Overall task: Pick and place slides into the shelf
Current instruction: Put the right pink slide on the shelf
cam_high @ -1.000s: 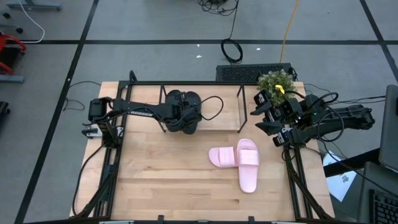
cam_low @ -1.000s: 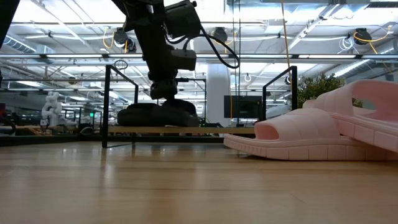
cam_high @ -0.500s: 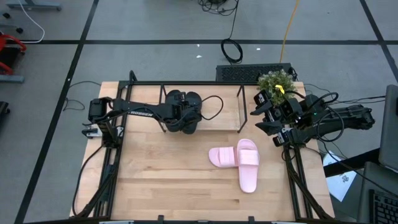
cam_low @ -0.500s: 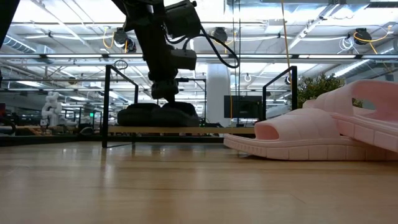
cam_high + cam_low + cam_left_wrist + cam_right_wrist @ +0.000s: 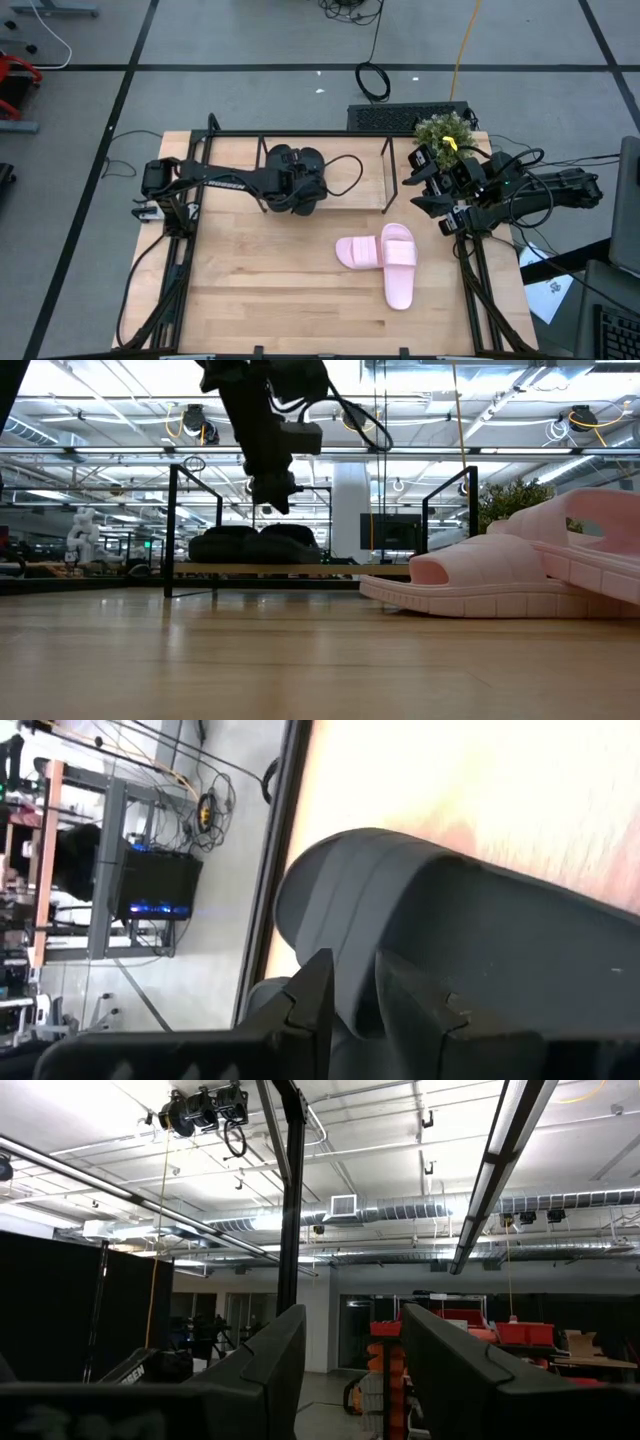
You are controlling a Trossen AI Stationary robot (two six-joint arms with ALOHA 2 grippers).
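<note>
The black slides [image 5: 252, 544] are set on the shelf [image 5: 300, 569], toes outward – the left gripper [image 5: 272, 497] hangs just above, fingers parted, empty; the pink slides [image 5: 388, 259] lie on the table – the right gripper [image 5: 432, 182] is parked open

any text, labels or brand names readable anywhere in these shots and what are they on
No text can be read for certain.
Left arm: white lettering along its link, too small to read in the high view.
Papers beside the table's right edge: print too small to read.
Black slides on the shelf and pink slides: no marking visible.
</note>
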